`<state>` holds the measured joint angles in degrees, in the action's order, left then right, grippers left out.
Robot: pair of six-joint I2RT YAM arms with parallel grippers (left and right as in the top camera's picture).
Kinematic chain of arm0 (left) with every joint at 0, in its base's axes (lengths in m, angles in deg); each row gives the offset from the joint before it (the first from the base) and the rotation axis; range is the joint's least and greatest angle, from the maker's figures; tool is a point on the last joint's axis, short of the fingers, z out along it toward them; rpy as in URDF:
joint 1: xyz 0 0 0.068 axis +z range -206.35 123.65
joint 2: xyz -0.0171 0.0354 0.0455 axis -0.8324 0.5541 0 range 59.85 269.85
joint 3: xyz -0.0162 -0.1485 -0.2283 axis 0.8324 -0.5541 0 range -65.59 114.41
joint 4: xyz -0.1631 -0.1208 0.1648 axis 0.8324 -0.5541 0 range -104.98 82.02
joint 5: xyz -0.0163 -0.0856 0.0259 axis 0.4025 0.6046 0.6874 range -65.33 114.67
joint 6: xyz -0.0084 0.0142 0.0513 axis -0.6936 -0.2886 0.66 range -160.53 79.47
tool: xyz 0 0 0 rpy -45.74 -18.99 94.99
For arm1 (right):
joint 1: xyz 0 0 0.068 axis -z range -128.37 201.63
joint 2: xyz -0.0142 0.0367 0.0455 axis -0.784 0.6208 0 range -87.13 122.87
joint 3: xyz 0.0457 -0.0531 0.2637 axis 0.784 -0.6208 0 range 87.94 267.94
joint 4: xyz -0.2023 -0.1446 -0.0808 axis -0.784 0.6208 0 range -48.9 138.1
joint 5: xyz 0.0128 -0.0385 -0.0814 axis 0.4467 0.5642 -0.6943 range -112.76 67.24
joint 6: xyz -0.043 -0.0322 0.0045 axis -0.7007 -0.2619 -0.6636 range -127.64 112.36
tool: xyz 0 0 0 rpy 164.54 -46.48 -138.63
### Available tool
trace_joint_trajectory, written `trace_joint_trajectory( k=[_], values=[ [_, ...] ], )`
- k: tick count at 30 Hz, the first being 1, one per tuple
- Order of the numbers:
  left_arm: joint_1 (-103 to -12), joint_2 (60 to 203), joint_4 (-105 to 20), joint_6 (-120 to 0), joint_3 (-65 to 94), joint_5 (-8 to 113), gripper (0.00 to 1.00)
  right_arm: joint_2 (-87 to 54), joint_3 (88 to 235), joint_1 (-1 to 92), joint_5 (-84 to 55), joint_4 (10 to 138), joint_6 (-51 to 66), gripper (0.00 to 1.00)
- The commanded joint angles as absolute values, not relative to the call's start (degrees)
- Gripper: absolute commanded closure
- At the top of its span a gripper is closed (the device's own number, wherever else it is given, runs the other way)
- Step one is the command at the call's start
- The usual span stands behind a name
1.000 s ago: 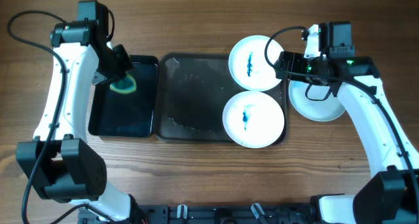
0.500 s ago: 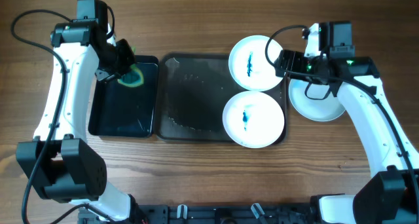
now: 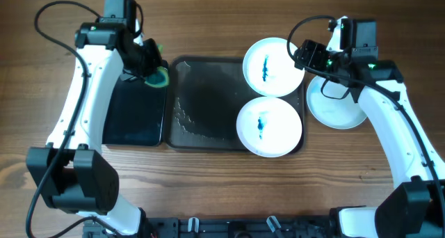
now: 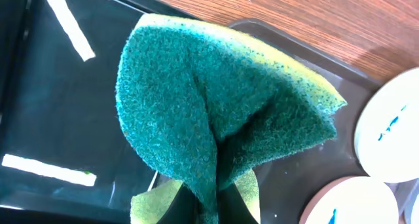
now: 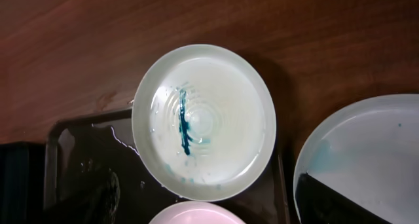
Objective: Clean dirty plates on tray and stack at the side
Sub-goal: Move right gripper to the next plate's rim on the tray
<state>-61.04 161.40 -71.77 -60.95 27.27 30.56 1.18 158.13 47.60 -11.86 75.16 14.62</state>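
Two blue-streaked plates lie on the right end of the tray [image 3: 201,99] — the far plate [image 3: 272,66] overhanging its far rim, the near plate [image 3: 270,127] just beside it. A third plate [image 3: 341,111] rests on the table [image 3: 208,175] to the right, partly under the right gripper [image 3: 306,57]; that gripper is mostly open. The left gripper [image 3: 149,65] pinches a folded green sponge [image 4: 216,112] above the seam between the tray and the black tray [image 3: 132,120] — well apart from the plates.
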Motion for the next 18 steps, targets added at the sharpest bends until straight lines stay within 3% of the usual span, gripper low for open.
trace_joint_trajectory(
  k=[1,5,18],
  values=[
    [-62.11,161.23,-70.57,-60.28,27.62,30.83,0.96,4.24,162.59,47.62,-14.42,77.04,12.76,0.15],
    [-62.26,161.23,-70.75,-60.30,27.62,30.85,0.96,13.14,170.59,47.99,-16.95,83.66,9.11,0.17],
    [-62.24,161.23,-71.66,-60.28,27.62,30.83,0.96,29.81,173.02,48.10,-18.94,79.84,7.78,0.67]
  ],
)
